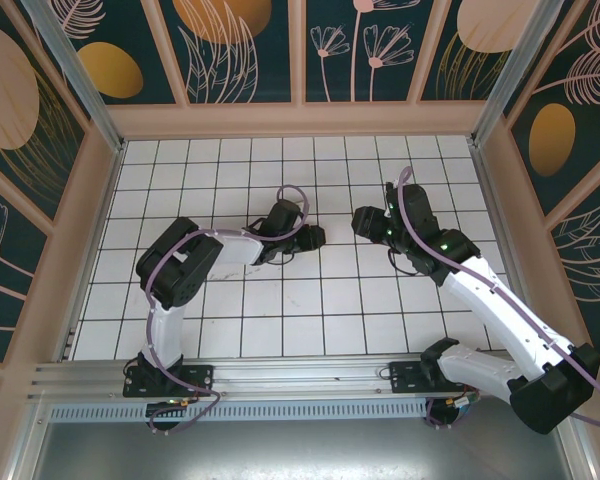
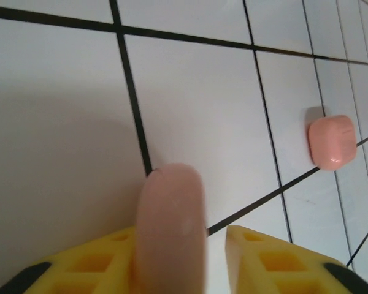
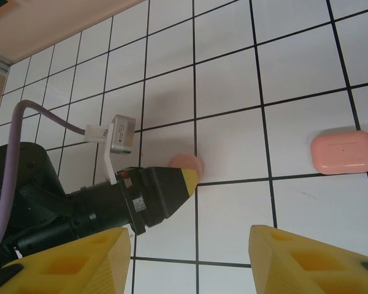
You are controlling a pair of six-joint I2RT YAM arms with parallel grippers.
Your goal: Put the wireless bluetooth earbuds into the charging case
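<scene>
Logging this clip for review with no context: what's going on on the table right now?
The left gripper is low over the tiled table with a pale pink rounded piece standing between its fingers. Its jaws are parted, with a gap on one side, so the piece isn't clamped. I can't tell whether that piece is a case or a bud. The right gripper hovers close by, open and empty. A closed coral-pink case lies flat on the tiles, apart from both.
</scene>
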